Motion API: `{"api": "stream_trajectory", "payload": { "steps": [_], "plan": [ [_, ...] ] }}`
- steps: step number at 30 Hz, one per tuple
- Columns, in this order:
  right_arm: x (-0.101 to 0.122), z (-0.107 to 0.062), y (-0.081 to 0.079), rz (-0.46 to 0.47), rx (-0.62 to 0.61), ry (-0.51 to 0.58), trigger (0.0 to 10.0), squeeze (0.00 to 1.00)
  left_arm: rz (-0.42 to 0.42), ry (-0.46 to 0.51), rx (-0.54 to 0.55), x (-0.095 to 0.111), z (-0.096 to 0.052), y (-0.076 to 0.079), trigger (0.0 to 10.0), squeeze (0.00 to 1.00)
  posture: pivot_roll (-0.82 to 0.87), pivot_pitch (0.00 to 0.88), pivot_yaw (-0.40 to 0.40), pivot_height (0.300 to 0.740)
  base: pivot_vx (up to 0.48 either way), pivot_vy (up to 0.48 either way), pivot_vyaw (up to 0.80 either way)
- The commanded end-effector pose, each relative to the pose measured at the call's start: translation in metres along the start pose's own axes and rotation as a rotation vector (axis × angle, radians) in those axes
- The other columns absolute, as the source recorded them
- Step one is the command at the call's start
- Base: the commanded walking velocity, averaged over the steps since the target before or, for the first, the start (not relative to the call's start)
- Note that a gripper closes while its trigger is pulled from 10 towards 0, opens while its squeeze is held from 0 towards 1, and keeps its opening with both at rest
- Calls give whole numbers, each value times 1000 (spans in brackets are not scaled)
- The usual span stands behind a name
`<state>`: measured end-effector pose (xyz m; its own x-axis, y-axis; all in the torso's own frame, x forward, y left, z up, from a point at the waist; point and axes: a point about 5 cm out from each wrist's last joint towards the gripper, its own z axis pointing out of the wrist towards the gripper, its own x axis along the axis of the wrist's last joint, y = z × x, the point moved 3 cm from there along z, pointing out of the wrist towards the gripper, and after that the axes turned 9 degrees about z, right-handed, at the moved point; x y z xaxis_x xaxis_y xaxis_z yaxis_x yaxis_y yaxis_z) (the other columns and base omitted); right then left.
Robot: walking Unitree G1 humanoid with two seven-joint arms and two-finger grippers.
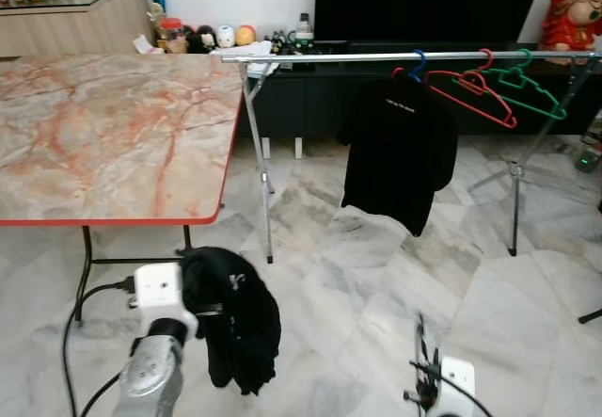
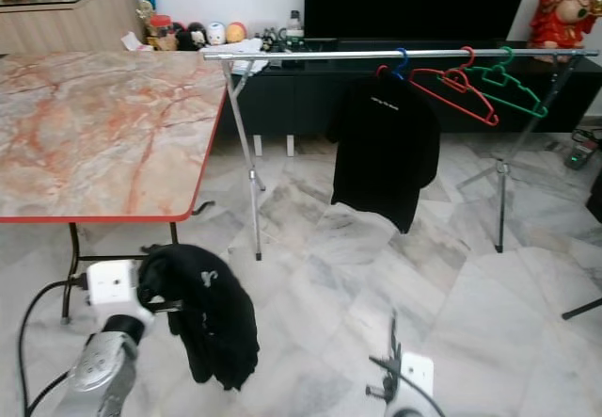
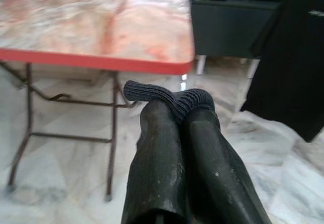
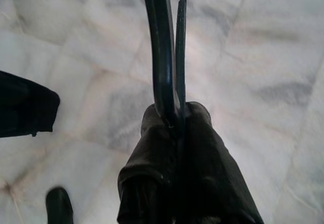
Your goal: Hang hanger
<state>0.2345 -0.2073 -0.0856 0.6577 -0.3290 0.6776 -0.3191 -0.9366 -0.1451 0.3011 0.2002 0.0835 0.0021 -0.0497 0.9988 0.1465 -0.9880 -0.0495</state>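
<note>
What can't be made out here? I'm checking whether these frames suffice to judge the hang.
- Black hanger held by the right gripper: cut off by the right wrist view's top edge; its hook and shape stay unseen.
- Black garment pinched by the left gripper: bunched, so its type is unclear.
- Print on the hung black shirt: too small to read.

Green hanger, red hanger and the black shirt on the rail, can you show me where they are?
green hanger (image 1: 538, 95), left eye view, on its sloping arm.
red hanger (image 1: 475, 95), left eye view, on its sloping arm.
black shirt (image 1: 395, 149), left eye view, on the chest of the hanging shirt.
</note>
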Motion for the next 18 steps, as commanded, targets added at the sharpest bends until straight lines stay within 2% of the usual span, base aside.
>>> {"api": "stream_trajectory", "payload": {
  "steps": [1, 5, 9, 12, 18],
  "plan": [
    [-10, -2, -1, 6, 4, -24, 10000, 0, -16, 25, 9, 9, -1, -2, 10000, 0, 57, 0, 44, 740, 0, 0, 0],
    [-24, -6, 4, 27, -8, -61, 10000, 0, -32, 9, 8, 9, -2, -2, 10000, 0, 55, 0, 49, 740, 0, 159, 0],
    [-35, -9, 9, 13, -28, -96, 10000, 0, -24, -5, 5, 10, -2, -1, 10000, 0, 56, 0, 52, 740, 0, 480, 0],
    [-45, -11, 12, -36, -28, -130, 10000, 0, -22, -11, 4, 12, -1, 0, 10000, 0, 55, 0, 55, 740, 0, 480, 0],
    [-51, -14, 21, -65, -37, -155, 10000, 0, -11, 0, -5, 19, 2, 1, 10000, 0, 72, 19, 51, 740, 0, 480, 0]
  ]
}}
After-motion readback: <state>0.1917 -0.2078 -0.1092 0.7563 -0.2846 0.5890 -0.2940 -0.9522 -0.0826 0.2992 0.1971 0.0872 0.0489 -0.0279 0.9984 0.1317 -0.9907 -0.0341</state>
